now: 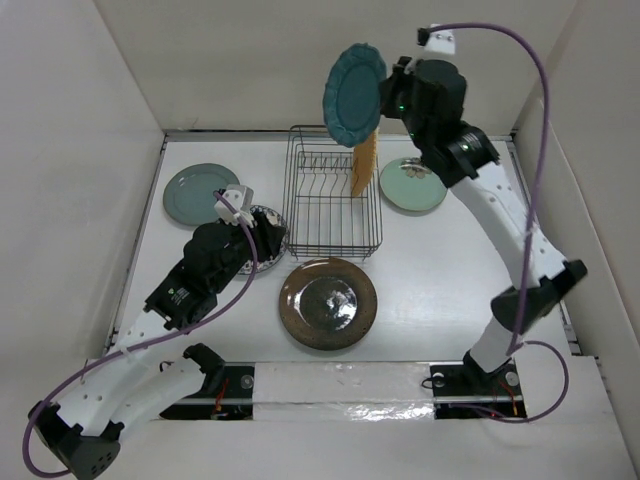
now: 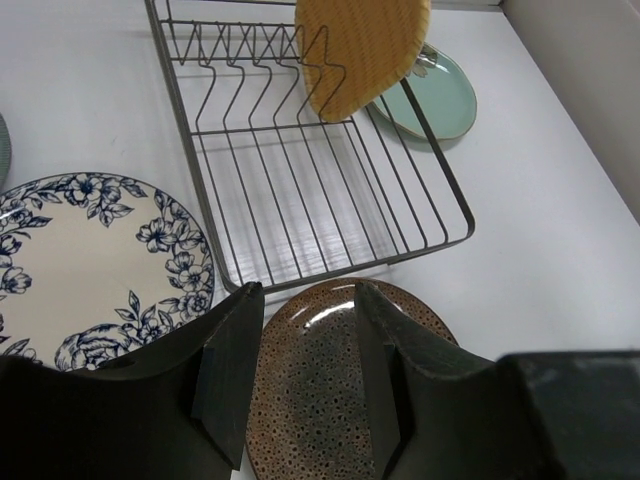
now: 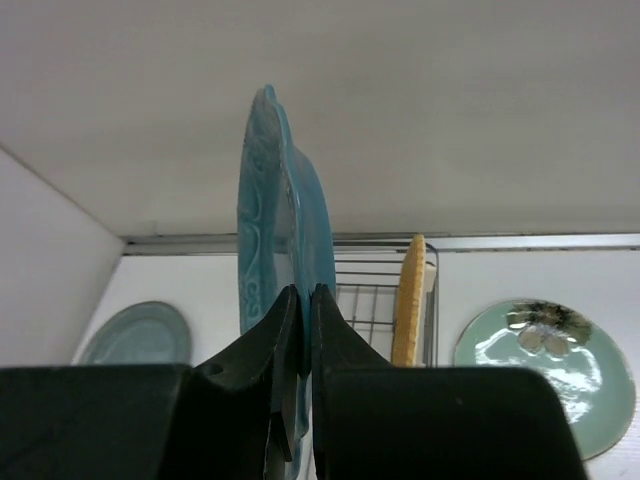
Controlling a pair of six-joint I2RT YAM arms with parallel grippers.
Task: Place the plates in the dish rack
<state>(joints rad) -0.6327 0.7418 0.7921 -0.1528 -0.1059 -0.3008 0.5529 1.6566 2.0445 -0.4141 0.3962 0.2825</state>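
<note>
Right jaws clenched on rim of upright, glossy scalloped teal plate (image 3: 268,200).
Left jaws released, partly open, beside blue-floral plate (image 2: 90,270), wire rack's (image 1: 333,200) 8 o'clock.

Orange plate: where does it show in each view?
Top external: the orange plate stands on edge in the rack's far right corner, just below the teal plate in the picture.
Left wrist: top centre, at the rack's far end.
Right wrist: centre right, seen edge-on, right of the teal plate.
Shared landmark: the mint plate lies flat just right of it in all three views.
</note>
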